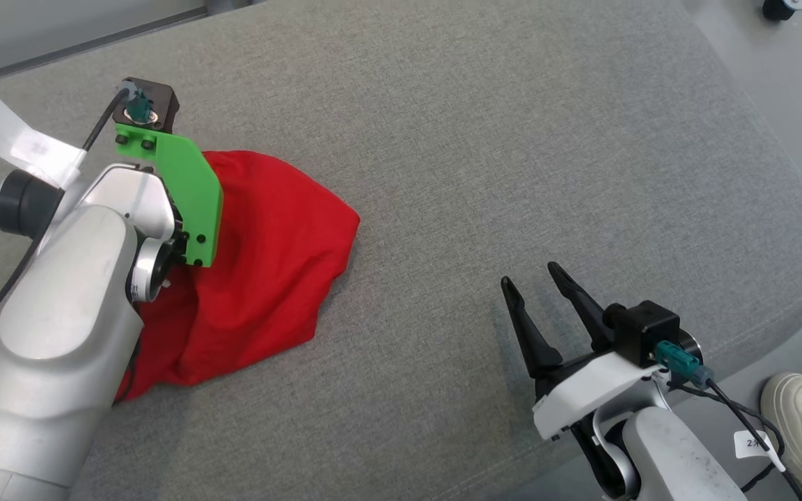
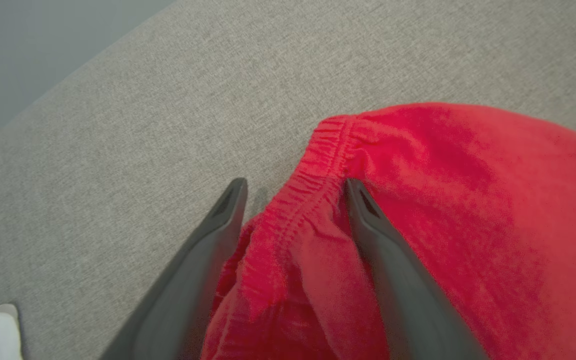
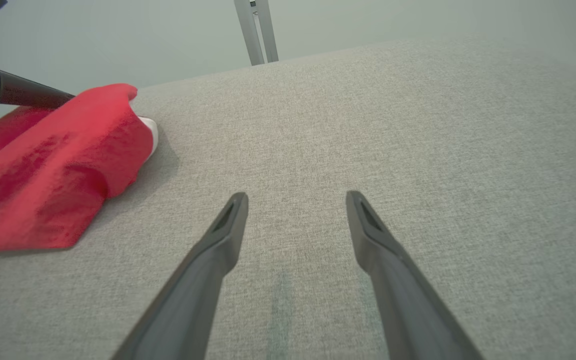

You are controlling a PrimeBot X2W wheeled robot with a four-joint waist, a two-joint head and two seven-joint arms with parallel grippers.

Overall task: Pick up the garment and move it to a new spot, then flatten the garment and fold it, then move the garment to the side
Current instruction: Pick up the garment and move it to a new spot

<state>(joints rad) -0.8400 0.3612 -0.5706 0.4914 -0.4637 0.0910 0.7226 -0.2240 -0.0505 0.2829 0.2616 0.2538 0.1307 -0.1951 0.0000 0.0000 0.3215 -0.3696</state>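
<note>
Garment [image 2: 468, 210] hem between spread left fingers [image 2: 203, 265] — well away from right fingers [image 3: 208, 265].

The garment [image 1: 269, 264] lies on the left part of the upholstered surface [image 1: 512, 139], its gathered edge between the left gripper's [image 2: 295, 185] spread jaws. Well apart to the right, near the front edge, is the right gripper [image 1: 530, 273] — beyond that edge, a shoe [image 1: 801, 417] on the floor.
</note>
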